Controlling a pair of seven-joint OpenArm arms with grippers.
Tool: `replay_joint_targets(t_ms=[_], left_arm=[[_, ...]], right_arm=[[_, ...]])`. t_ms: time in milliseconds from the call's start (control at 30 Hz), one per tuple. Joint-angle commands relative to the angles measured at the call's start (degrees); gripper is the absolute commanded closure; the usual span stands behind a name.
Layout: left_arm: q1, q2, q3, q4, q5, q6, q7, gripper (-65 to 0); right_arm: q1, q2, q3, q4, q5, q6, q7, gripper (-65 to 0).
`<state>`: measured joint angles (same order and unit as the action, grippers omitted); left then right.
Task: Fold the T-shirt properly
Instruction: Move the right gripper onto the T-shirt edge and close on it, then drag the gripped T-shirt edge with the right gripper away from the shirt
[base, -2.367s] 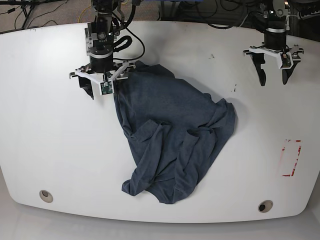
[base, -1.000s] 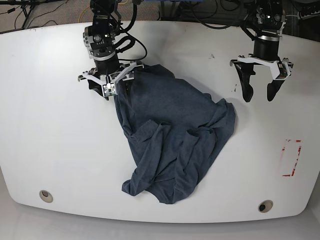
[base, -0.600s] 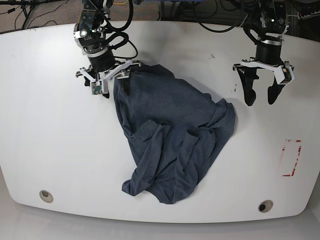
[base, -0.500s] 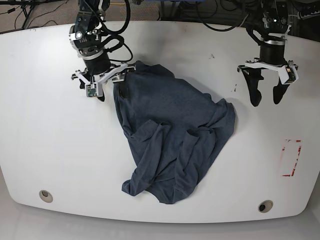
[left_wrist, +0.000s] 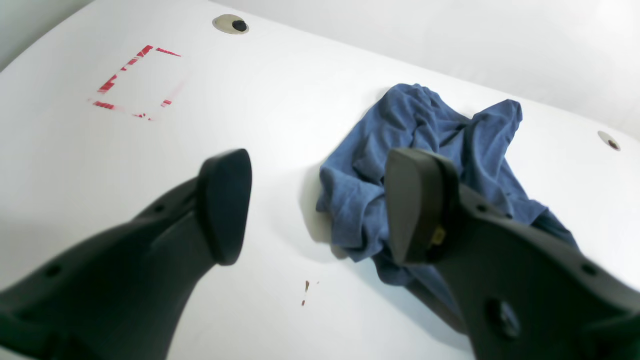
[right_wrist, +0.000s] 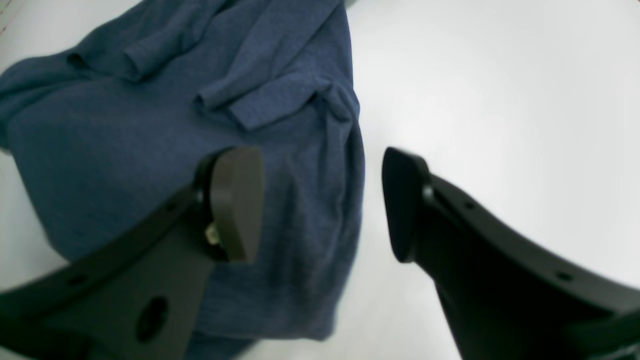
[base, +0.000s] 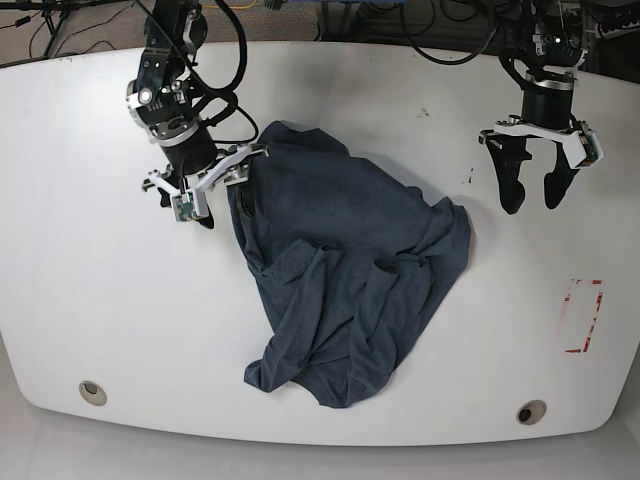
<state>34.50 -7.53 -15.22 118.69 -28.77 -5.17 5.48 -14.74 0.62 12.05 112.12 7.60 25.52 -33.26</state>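
Observation:
The T-shirt (base: 345, 270) lies crumpled in a dark blue heap in the middle of the white table (base: 90, 290). My right gripper (base: 218, 198) hovers tilted over the shirt's upper left edge. In the right wrist view it (right_wrist: 320, 200) stands open, one finger over the T-shirt (right_wrist: 125, 140), the other over bare table, and the cloth edge runs between them. My left gripper (base: 533, 195) hangs open above bare table to the right of the shirt. In the left wrist view it (left_wrist: 320, 205) holds nothing, and the T-shirt (left_wrist: 425, 125) lies beyond its fingertips.
A red tape rectangle (base: 583, 315) marks the table near its right edge and also shows as a red rectangle (left_wrist: 135, 80) in the left wrist view. Two round holes (base: 92, 391) (base: 531, 412) sit near the front edge. Small dark specks (base: 470, 177) lie beside the left gripper. Cables run behind the table.
The right gripper has swung left and forward and tilted along the shirt's upper left edge. The left gripper has drifted forward and slightly left. Both stay open and the shirt has not moved.

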Motion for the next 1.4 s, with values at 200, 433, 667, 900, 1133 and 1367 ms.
replay_joint_targets(t_ms=[200,433,667,900,1133,1367], left_arm=[[1.08,-0.34,-0.52,1.65,0.50,-1.08,-2.04,-38.2],[1.35,-0.09,0.25,1.49,1.54,-1.11,-1.87,-38.7],[1.18,-0.19,-0.06,1.55,1.09,-0.44,-2.32,-38.9],[1.29,-0.30,-0.16,1.43,0.90,-0.46,-2.30,-38.8],[1.43,-0.24,-0.14,1.46,0.82,-0.48,-2.33,-38.8],[1.33,-0.31,-0.31,1.66,1.14,-0.39,-2.42,-38.9]], right_arm=[[6.90,2.71,1.19,-4.40,1.02,2.42,-4.82,-37.9],[7.95,1.07,-0.31,-5.48,-0.83,2.93,-11.28,-36.6],[10.20,0.26,-2.81,-8.87,-0.94,3.21,-11.80,-36.7],[10.62,0.40,-5.14,-11.27,-1.21,3.35,-10.72,-36.6],[10.11,0.42,-6.87,-12.51,-1.58,3.38,-9.38,-36.5],[10.59,0.31,-7.36,-12.93,-1.63,2.18,-9.04,-36.9]])
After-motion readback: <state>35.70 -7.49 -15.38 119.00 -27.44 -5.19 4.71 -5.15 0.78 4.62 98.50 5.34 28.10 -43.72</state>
